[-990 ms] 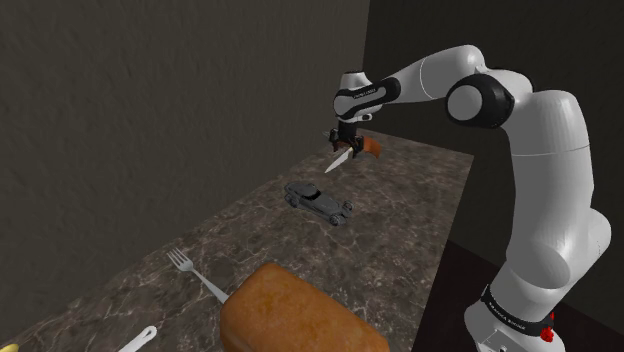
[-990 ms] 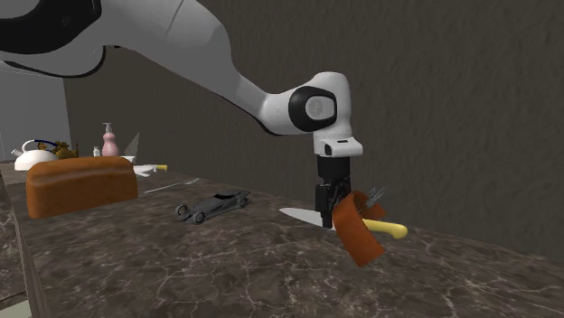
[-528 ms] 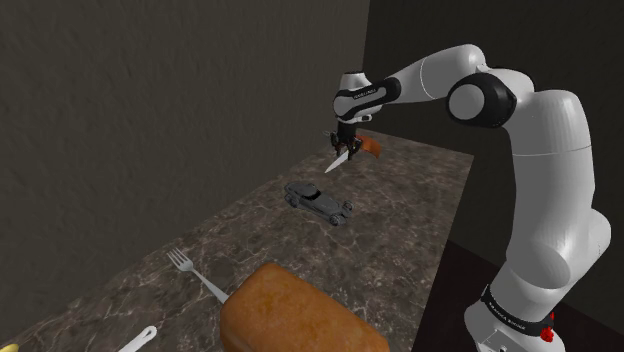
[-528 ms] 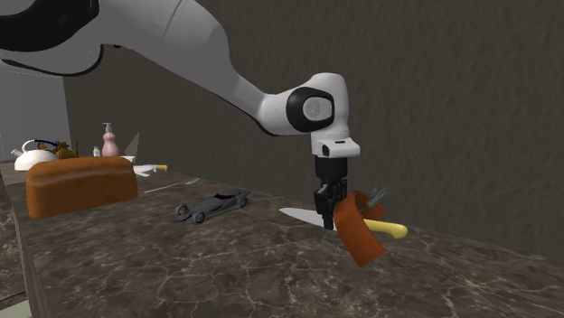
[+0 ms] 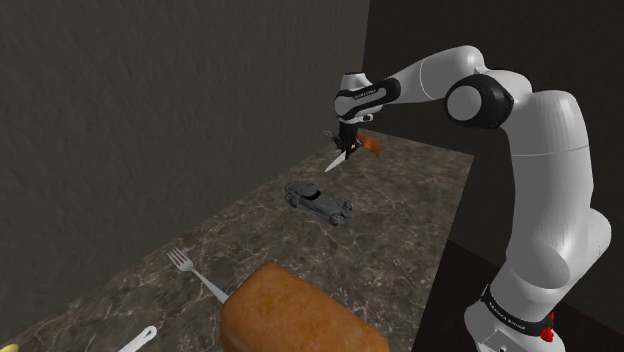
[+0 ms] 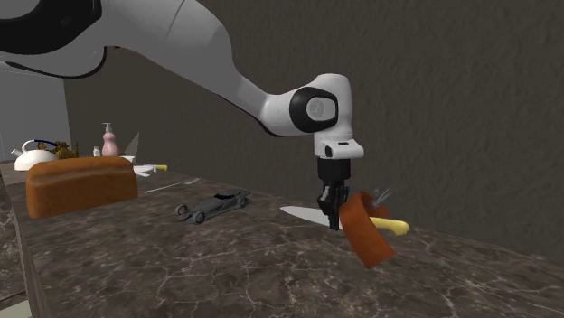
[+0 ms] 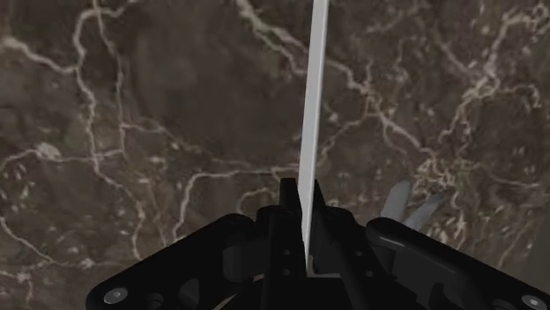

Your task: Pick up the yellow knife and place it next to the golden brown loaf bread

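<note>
While clasping the yellow-handled knife (image 6: pixel 299 213) by its blade in the black gripper (image 6: pixel 332 215), probably for carrying, hovering over the marble counter (image 5: pixel 400 235) at the shoulder view's upper centre, well apart from the loaf (image 5: pixel 295 315) at bottom centre; facing a grey toy car (image 5: pixel 318 200) in between; crowding an orange-brown curved piece (image 6: pixel 366 237) beside the handle.

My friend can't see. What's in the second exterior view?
A black gripper on a white robot arm clasps a knife with a yellow handle, low over a dark marbled counter. An orange-brown thing shows just in front of the knife; a grey toy car and a brown loaf lie farther left.
</note>
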